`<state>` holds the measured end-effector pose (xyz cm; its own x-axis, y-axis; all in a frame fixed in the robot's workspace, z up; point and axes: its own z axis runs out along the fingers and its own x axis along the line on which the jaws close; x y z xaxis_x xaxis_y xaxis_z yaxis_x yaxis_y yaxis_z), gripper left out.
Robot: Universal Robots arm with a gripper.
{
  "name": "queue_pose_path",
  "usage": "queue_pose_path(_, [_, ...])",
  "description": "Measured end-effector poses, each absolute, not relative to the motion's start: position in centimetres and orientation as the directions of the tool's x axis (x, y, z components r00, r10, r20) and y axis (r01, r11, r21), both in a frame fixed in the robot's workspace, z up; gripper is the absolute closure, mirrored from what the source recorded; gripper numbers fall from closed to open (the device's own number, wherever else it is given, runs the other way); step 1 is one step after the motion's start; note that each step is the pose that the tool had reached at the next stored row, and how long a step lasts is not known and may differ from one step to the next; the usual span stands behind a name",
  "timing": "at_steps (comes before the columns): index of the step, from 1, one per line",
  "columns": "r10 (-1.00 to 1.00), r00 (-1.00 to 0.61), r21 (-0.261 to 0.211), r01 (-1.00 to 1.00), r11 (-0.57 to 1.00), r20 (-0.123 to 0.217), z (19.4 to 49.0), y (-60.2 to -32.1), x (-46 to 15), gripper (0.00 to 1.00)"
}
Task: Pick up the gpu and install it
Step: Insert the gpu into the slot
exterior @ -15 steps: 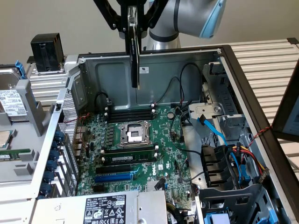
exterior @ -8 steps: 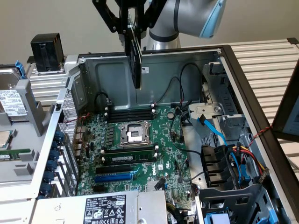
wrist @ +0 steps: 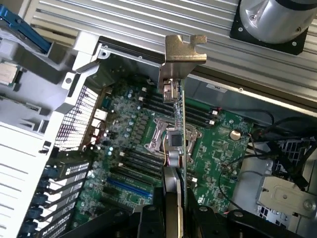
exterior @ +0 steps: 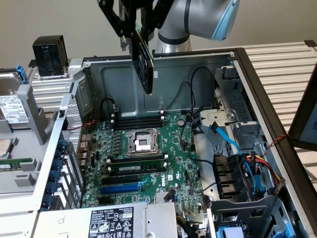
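Observation:
The gpu (exterior: pixel 144 59) hangs edge-down above the open computer case, over the back part of the green motherboard (exterior: pixel 163 153) and clear of it. My gripper (exterior: pixel 132 22) is shut on the card's upper end. In the wrist view the gpu (wrist: pixel 178 134) shows edge-on, its metal bracket (wrist: pixel 182 52) at the far end, with the CPU socket (wrist: pixel 166 136) behind it. The black fingers (wrist: pixel 148 220) clamp the card on both sides. A blue expansion slot (exterior: pixel 121 188) and black slots (exterior: pixel 131 174) lie on the board below.
A memory stick sits in front of the CPU socket (exterior: pixel 142 141). A black cube-shaped block (exterior: pixel 49 48) stands outside the case at the exterior view's left. Coloured cables (exterior: pixel 257 173) and drive bays crowd the right. The power supply (exterior: pixel 114 220) lies at the front.

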<state>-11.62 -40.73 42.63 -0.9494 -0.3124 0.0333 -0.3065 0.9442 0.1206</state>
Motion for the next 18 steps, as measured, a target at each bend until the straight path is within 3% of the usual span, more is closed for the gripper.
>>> queue_pose_path(18, [-0.554, -0.832, 0.129, -0.546, 0.828, 0.033, 42.60, -40.72, -11.70, 0.72])
